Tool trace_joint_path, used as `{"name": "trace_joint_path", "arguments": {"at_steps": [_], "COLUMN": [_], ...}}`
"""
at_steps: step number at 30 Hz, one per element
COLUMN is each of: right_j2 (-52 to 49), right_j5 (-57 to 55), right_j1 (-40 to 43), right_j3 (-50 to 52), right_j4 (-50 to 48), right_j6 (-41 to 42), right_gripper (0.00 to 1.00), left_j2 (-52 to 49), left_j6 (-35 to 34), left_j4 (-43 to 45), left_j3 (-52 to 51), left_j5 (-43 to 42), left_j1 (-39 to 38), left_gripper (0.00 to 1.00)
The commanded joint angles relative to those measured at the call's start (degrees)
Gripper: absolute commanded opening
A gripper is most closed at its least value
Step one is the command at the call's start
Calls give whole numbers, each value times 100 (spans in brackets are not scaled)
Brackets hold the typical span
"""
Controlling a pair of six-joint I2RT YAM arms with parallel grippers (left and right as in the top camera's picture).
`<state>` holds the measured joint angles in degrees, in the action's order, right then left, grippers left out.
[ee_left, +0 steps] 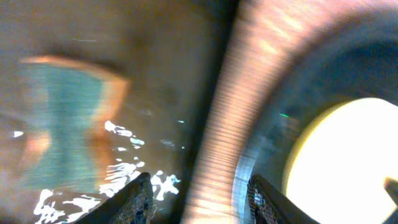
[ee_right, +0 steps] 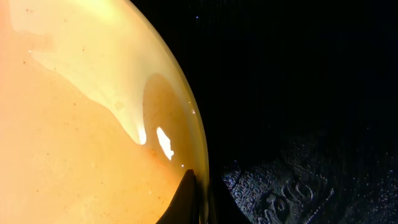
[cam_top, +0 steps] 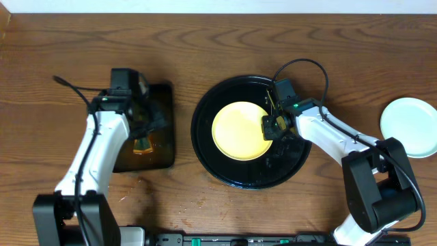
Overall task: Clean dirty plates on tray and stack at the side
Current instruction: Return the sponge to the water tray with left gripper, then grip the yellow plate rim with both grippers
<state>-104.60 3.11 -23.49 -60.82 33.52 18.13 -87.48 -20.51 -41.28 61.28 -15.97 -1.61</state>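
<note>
The pale yellow plate (cam_top: 237,130) lies in the round black tray (cam_top: 205,147) at the table's middle. My right gripper (cam_top: 268,128) is at the plate's right edge. In the right wrist view it (ee_right: 202,202) is shut on the yellow plate's (ee_right: 74,124) rim, with one dark finger on top and the tray (ee_right: 298,93) beneath. A pale mint-blue plate (cam_top: 410,127) lies at the far right; I cannot tell if another is under it. My left gripper (cam_top: 147,123) is open and empty over the small rectangular tray; its view is blurred (ee_left: 199,199).
A small rectangular black tray (cam_top: 162,96) at the left holds an orange and green sponge (cam_top: 142,143), also seen blurred in the left wrist view (ee_left: 62,124). That view also shows the yellow plate (ee_left: 342,162) and a strip of wooden table (ee_left: 249,93).
</note>
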Motion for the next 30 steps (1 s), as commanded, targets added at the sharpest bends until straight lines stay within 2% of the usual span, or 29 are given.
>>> {"name": "trace_joint_path", "arguments": {"at_steps": [1, 9, 14, 20, 22, 23, 24, 30], "right_j2": [-341, -341, -341, -341, -341, -341, -341, -267], "right_j5": [-297, -238, -212, -195, -195, -192, -155, 225], "right_j1": [20, 20, 20, 20, 20, 20, 20, 155], "right_j3": [249, 249, 249, 249, 249, 249, 249, 236], "right_j4": [181, 181, 184, 181, 181, 184, 184, 153], "right_j6": [-256, -256, -256, -256, -256, -256, -258, -400], "right_gripper": [1, 1, 1, 1, 1, 1, 1, 1], "left_j2": [-9, -739, -1495, -2135, -2214, -2227, -2227, -2236], "left_j6": [70, -118, -120, -199, -273, -273, -273, -177], "left_j4": [153, 1176, 1532, 1679, 1696, 1700, 1700, 1746], "left_j3": [98, -46, -46, -46, -46, -46, -46, -48], "left_j5": [-660, -778, -739, -745, -745, -745, -748, -796], "left_j1": [-610, -1718, -1851, -1851, -1851, -1851, -1851, -1851], "left_gripper": [52, 51, 39, 32, 19, 10, 8, 8]}}
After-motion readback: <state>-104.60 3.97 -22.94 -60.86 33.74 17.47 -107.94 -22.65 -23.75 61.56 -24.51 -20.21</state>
